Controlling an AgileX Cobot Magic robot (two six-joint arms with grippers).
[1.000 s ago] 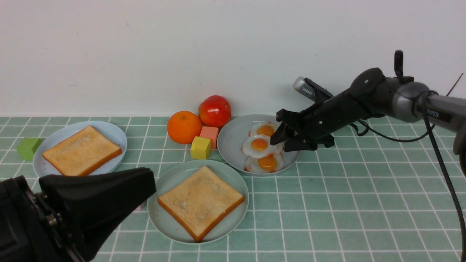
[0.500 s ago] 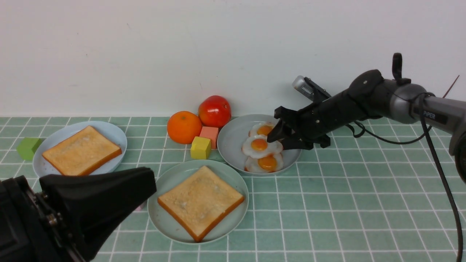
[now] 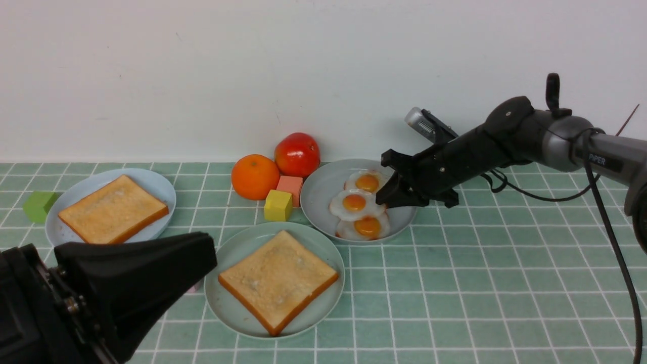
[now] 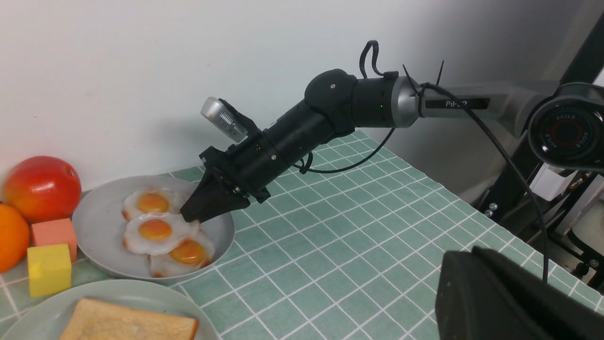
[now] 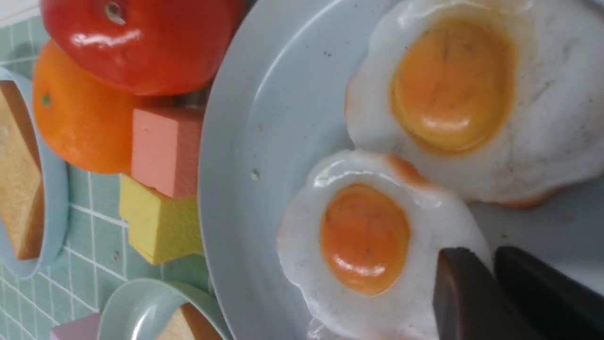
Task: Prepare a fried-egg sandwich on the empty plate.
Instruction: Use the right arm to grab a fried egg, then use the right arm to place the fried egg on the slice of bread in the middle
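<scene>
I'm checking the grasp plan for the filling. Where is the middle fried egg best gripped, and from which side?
On the middle fried egg, pinch the thin white rim at its right side, coming low from the right. It lies flat on the grey plate, overlapping the far egg and near egg, so only that free edge offers a hold. The right gripper is shut there.

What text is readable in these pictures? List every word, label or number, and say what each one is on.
"PIPER": on the grey link of the right arm; in the left wrist view its last letter is partly covered.
"AGILE": on the round black joint cap; the rest of the lettering on that ring is too blurred to read.
No other text is visible.
</scene>
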